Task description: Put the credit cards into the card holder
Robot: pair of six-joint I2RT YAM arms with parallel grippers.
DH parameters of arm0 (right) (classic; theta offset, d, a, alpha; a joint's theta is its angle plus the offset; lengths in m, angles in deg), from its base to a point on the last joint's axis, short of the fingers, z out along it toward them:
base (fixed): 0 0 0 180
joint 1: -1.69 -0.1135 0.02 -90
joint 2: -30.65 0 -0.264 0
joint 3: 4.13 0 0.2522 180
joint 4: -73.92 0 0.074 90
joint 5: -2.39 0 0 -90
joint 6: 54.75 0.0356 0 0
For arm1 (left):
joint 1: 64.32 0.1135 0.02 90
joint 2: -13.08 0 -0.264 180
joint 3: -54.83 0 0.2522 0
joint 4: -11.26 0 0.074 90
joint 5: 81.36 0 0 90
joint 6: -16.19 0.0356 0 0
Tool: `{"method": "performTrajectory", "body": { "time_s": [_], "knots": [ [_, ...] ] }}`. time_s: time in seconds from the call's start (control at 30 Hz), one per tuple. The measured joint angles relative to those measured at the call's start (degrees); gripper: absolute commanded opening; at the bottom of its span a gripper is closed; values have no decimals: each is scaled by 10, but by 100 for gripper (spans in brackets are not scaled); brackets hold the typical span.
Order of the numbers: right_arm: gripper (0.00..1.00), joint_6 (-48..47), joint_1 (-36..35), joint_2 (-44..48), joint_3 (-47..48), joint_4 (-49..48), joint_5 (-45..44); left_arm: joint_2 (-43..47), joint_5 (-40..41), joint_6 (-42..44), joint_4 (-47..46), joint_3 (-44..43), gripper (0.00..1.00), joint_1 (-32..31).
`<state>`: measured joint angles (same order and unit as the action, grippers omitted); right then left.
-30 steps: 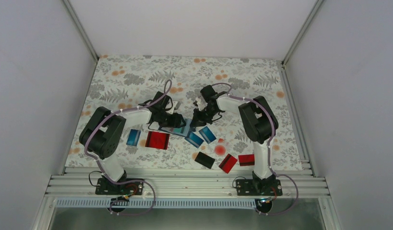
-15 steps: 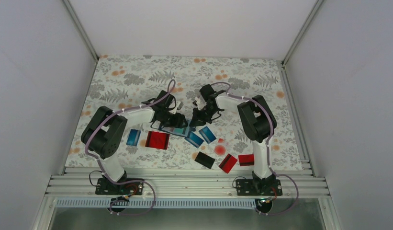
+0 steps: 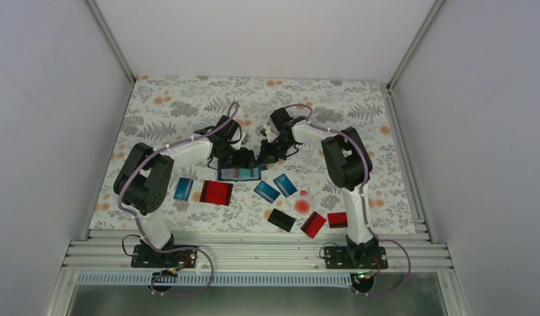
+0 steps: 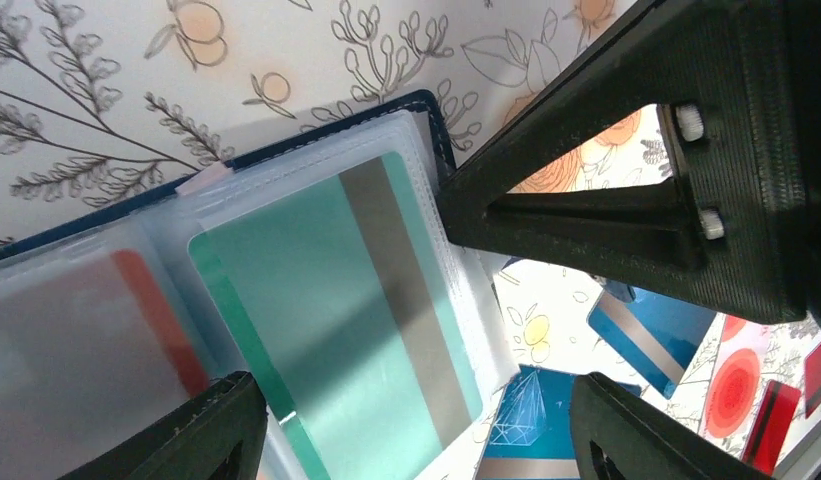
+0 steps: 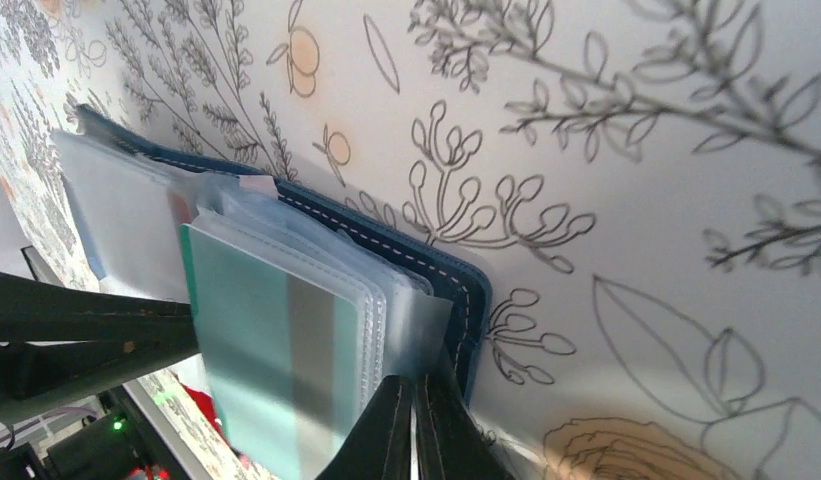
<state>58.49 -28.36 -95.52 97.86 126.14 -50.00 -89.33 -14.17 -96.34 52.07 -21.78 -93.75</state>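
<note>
Left gripper point(image 4: 416, 400) gapes over the card holder point(image 5: 456, 285); right gripper point(image 5: 413, 400) clenched, touching its edge.

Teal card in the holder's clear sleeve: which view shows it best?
Left wrist: the teal card fills the frame nearly face-on, grey stripe plain, inside a clear sleeve of the card holder. Right wrist shows it obliquely, partly cut off. Top external shows only a tiny teal patch.

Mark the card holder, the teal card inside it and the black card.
card holder point(image 5: 473, 305), right wrist view, navy stitched corner.
teal card point(image 4: 286, 300), left wrist view, face beside stripe.
black card point(image 3: 281, 220), top view, its middle.
</note>
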Motion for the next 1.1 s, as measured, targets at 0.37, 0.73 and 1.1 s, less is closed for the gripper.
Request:
{"method": "performTrajectory", "body": {
  "time_s": [0.37, 0.73, 1.1],
  "knots": [
    [24, -31, 15, 5, 7, -1, -10, 17, -26, 1, 42, -33, 71, 26],
    [28, -2, 16, 88, -45, -51, 49, 38, 4, 21, 62, -31, 11, 38],
    [28, 37, 13, 75, -65, -88, 87, 8, 16, 31, 50, -13, 2, 39]
  ]
}}
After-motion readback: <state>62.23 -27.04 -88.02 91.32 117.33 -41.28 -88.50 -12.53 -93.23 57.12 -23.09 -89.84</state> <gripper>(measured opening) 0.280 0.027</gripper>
